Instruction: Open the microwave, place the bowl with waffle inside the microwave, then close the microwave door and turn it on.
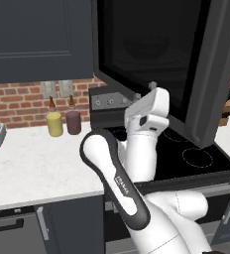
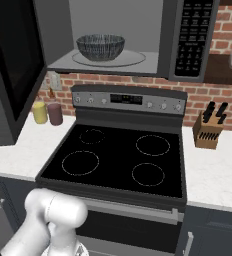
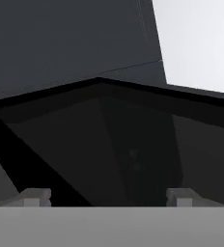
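Above the stove [image 2: 118, 155], the bowl [image 2: 100, 47] sits inside the microwave [image 2: 138, 35]; its door [image 1: 156, 64] hangs open. The gripper [image 3: 109, 197], spread wide and empty, faces the door.

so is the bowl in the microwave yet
Yes: the bowl sits on the glass plate inside the microwave, door swung open.

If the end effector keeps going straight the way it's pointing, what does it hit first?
Most likely the microwave door: its dark glass panel sits straight ahead of the open end effector. How close it is can't be judged.
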Tool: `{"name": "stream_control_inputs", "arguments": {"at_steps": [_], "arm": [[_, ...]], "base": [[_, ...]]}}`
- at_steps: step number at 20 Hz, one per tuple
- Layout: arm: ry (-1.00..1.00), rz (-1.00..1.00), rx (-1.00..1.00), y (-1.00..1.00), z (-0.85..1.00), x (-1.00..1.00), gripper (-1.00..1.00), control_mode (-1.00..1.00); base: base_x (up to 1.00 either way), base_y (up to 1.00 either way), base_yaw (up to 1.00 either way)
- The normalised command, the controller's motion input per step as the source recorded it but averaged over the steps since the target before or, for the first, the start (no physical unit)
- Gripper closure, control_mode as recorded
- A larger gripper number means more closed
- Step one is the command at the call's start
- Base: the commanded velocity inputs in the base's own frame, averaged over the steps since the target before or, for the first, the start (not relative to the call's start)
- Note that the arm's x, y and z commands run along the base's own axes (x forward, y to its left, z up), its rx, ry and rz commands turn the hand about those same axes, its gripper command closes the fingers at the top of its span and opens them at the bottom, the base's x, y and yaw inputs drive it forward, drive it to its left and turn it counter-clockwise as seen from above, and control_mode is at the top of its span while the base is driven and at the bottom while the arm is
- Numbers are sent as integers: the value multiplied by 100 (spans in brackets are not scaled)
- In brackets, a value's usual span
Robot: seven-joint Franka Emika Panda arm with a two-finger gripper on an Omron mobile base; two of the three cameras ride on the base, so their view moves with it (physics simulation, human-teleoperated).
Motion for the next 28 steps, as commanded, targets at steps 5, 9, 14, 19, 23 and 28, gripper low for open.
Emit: {"name": "stream_control_inputs", "arguments": {"at_steps": [5,9,14,19,23,28], "arm": [[-6,-7,10,-50,0,2,-100,-100],[-6,0,27,-60,0,18,-100,-100],[-6,0,34,-63,0,29,-100,-100],[-5,0,33,-57,0,40,-100,-100],[-1,0,32,-56,1,39,-100,-100],[0,1,27,-45,14,43,-100,-100]], "base": [[0,0,0],[0,0,0],[0,0,0],[0,0,0],[0,0,0],[0,0,0]]}}
